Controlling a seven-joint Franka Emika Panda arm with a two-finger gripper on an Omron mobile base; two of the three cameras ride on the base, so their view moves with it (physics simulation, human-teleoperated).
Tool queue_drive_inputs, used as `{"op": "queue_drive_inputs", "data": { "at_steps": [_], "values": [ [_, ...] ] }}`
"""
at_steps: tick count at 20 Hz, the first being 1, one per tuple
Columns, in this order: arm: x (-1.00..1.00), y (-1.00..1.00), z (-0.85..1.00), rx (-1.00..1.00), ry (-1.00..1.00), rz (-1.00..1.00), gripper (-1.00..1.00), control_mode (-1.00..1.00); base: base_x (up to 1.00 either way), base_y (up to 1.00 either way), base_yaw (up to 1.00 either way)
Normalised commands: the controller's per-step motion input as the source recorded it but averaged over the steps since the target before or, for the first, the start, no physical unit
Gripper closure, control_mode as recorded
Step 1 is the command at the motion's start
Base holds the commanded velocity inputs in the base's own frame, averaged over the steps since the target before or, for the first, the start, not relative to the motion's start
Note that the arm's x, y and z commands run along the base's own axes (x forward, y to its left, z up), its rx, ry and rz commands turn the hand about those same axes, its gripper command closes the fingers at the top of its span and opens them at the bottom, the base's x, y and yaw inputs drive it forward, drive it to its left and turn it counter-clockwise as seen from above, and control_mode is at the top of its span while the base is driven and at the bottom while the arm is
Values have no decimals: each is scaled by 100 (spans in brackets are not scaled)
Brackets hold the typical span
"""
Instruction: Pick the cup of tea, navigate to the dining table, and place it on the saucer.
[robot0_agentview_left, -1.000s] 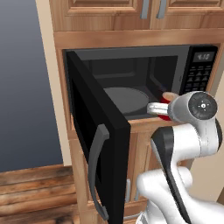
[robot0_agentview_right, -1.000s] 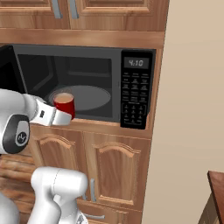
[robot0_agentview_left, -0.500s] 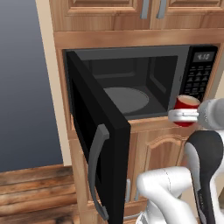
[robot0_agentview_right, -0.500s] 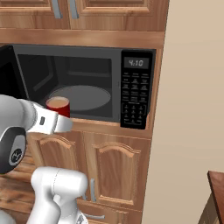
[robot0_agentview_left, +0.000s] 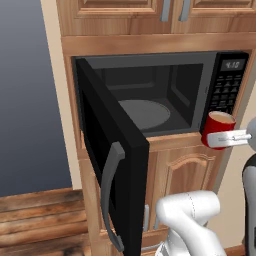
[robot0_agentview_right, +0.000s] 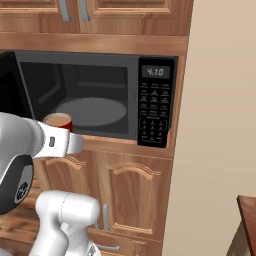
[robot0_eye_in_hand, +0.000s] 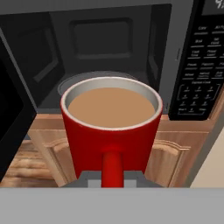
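Now jaws pinching cup of tea (robot0_eye_in_hand: 111, 131), upright, outside open microwave (robot0_agentview_left: 165, 95).

- The cup of tea (robot0_eye_in_hand: 111, 127) is glossy red with a pale grey-white rim; the liquid in it is light tan.
- The microwave (robot0_agentview_left: 165, 100) is black, with a dark grey cavity and a grey turntable plate (robot0_agentview_right: 91, 111).
- Its keypad (robot0_agentview_right: 155, 110) is black with small pale markings.
- The cabinets (robot0_agentview_right: 135, 195) are warm brown wood grain.
- The wall (robot0_agentview_right: 220, 100) is beige.
- The floor (robot0_agentview_left: 40, 220) shows reddish-brown planks.
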Motion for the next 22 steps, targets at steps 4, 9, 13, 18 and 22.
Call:
{"op": "queue_drive_inputs", "data": {
  "at_steps": [4,9,13,18,22],
  "values": [
    [0,0,0,0,0,3,100,-100,0,0,0],
    [0,0,0,0,0,0,100,-100,0,0,0],
    [-20,0,0,0,-3,0,100,-100,0,0,0],
    [-34,0,0,0,-3,0,100,-100,0,0,0],
    [-21,0,0,0,-2,-1,100,100,-25,0,-5]
  ]
}}
